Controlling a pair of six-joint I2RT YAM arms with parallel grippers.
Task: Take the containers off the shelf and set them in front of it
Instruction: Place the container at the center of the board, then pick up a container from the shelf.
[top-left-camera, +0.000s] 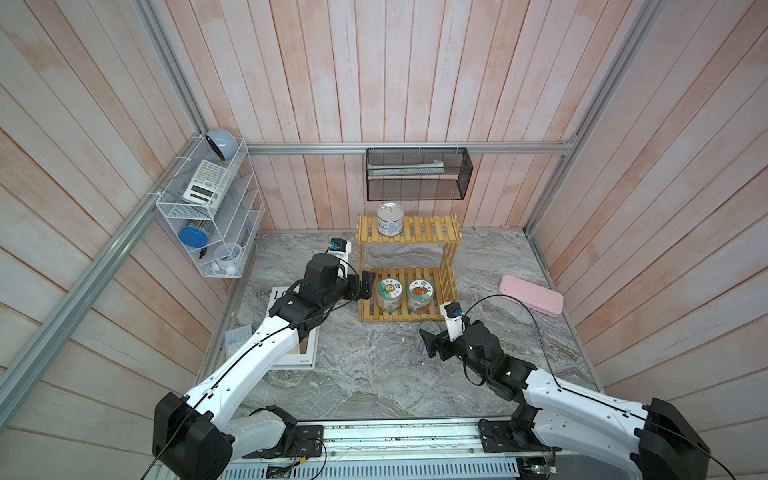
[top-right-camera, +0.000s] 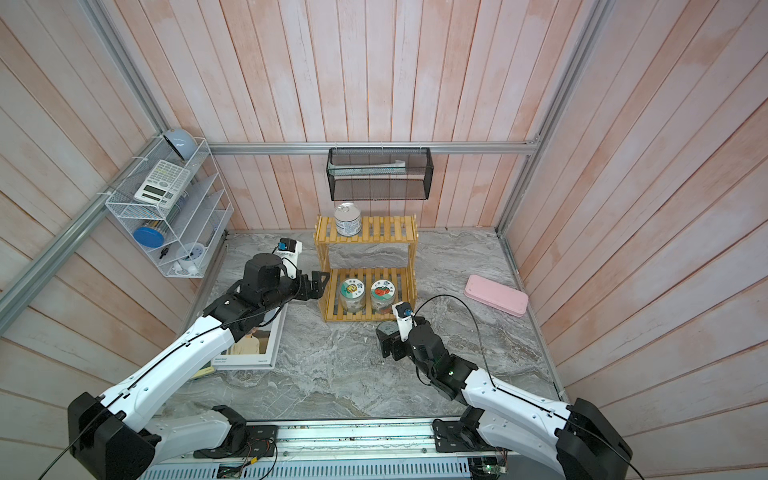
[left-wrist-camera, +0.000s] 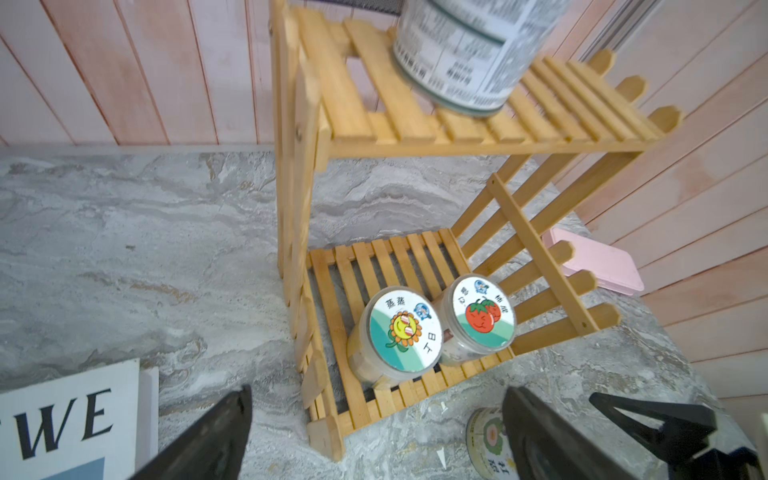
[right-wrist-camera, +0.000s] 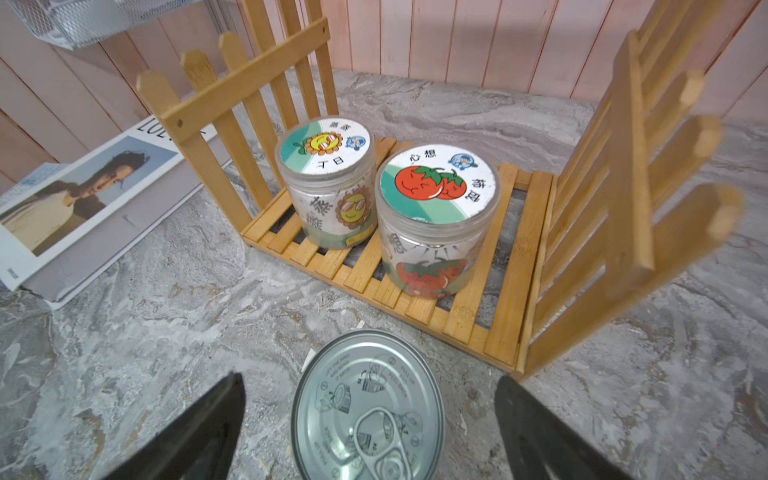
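Top views show marbled tabletop, pink walls.

Shelf at back of desk. Upper tier: white-blue tin upright at left end. Lower tier: yellow-picture jar and red-picture jar side by side. Second tin on desk just in front of shelf, partly hidden by right end effector. Left end effector just beside lower tier's left side.
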